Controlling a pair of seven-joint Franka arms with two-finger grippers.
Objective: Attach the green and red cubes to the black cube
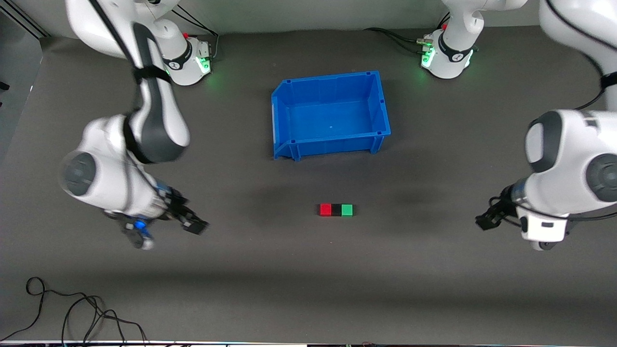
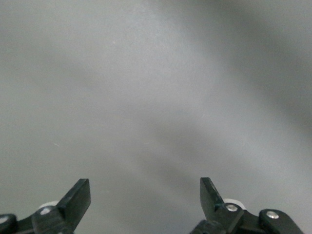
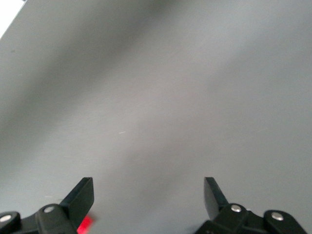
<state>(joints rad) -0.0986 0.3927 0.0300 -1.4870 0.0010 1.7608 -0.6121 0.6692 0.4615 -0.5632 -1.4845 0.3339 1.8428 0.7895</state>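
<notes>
A matt dark worktop [image 1: 308,289] is seen — smooth, cloth-like; the blue bin [image 1: 284,103] (plastic) is faintly glossy, the arm shells glossier.

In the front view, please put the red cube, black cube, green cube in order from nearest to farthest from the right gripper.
From the right gripper, open over bare table:
1. red cube, at the right arm's end of the row.
2. black cube, in the middle, touching both.
3. green cube, at the left arm's end.

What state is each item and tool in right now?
Small red cube: on table, touching black cube.
Small matte black cube: middle of row.
Small green cube: touching black cube.
Blue plastic bin: upright, empty.
Left tool: open, empty.
Right tool: open, empty.
</notes>
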